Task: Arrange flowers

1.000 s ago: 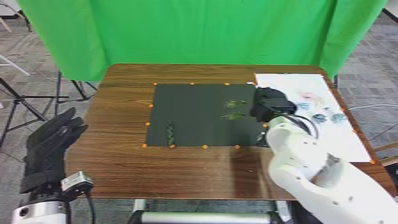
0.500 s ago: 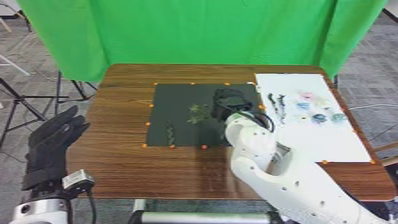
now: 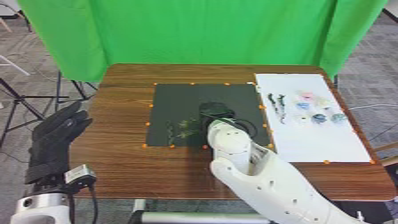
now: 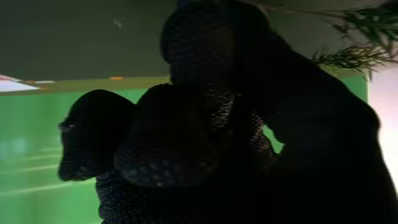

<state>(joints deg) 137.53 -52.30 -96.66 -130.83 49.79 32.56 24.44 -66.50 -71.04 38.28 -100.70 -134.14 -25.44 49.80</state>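
In the head view, the right hand [image 3: 215, 110] is over the dark mat [image 3: 178, 97] on the table [image 3: 115, 165], its fingers pinching a leafy sprig [image 3: 188, 127] near a slim green stem [image 3: 170, 134]; small flowers [image 3: 306, 95] lie on the white sheet [image 3: 320, 147]. The left hand [image 3: 55, 135] is beside the table, fingers relaxed. In the right wrist view, the sprig's stem meets the curled right hand's [image 4: 169, 155] fingertips.

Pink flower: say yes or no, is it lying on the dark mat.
No, the pink flower lies on the white sheet, to the right of the dark mat.
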